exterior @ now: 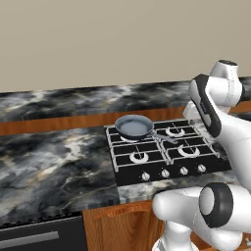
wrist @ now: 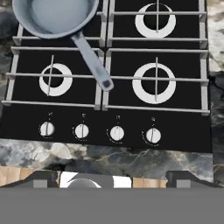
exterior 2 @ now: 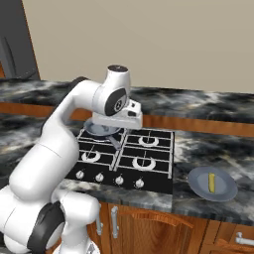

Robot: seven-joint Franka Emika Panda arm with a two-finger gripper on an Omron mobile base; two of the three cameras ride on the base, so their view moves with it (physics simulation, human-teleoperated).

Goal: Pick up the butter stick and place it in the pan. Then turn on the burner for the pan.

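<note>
Small pale-yellow oblong butter stick (exterior 2: 212, 182): lying on a round blue-grey plate (exterior 2: 198, 184) on the dark marbled stone table (exterior 2: 198, 144), right of the black four-burner cooktop (exterior 2: 158, 181), well apart from everything else. Probably light, soft and greasy; likely to dent or slip under a hard squeeze, so best taken across the short sides near the middle, with gentle closing. Small round dark-grey frying pan (wrist: 57, 17) with blue-grey inside: sitting on the far-left pale-ringed burner (exterior: 128, 138), long thin dark handle (wrist: 92, 61) angled toward the cooktop's centre, nothing inside yet. Row of four small silver knobs (wrist: 99, 131) along the front edge. Pincer (wrist: 111, 179): poised above the cooktop's front, fingertips (wrist: 41, 178) set wide, holding nothing. Butter not yet picked up; a sideways reach to the plate judged the next need.
</note>
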